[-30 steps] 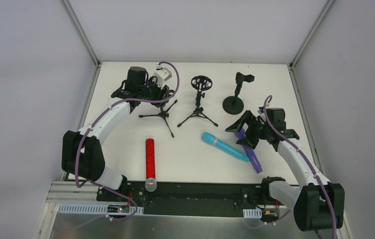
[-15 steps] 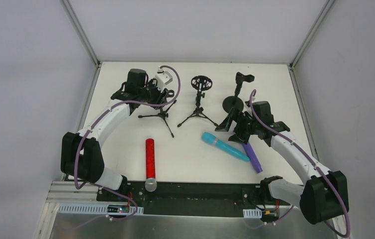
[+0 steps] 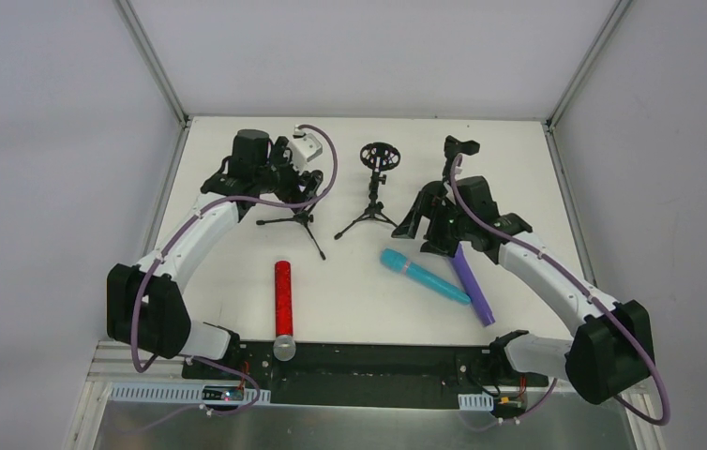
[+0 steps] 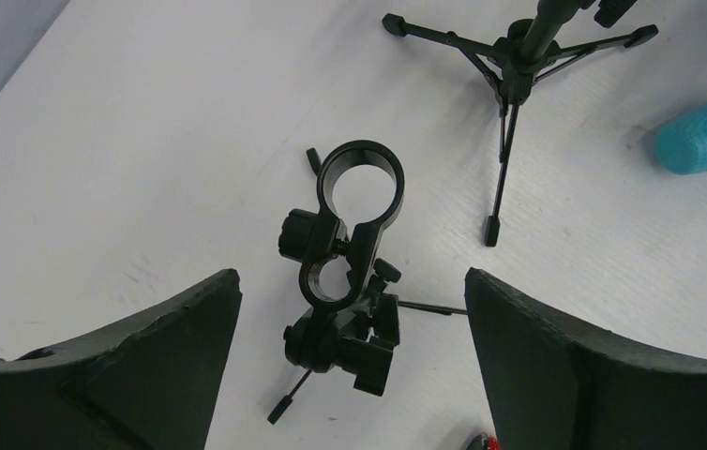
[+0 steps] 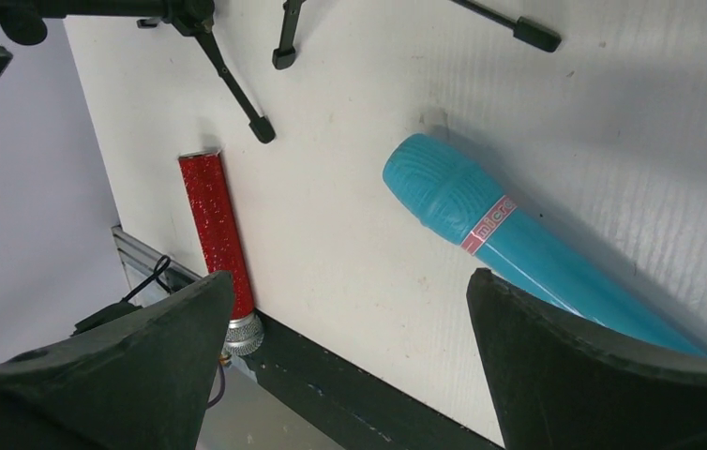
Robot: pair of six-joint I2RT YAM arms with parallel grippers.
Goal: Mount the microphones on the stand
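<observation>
Microphones: red glitter microphone with silver mesh head, cyan microphone with pink ring, and purple microphone lie flat on the white table, none mounted
Change: left gripper has just released the ring clamp of the black tripod stand; right gripper has swung from purple toward cyan
Grippers: both spread wide, empty
Implication: clamp likely positioned; first pick-up judged next

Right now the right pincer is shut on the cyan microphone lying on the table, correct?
Not quite. The cyan microphone does lie on the table, but the right pincer is open and grips nothing; the right wrist view shows its fingers spread wide.
</observation>
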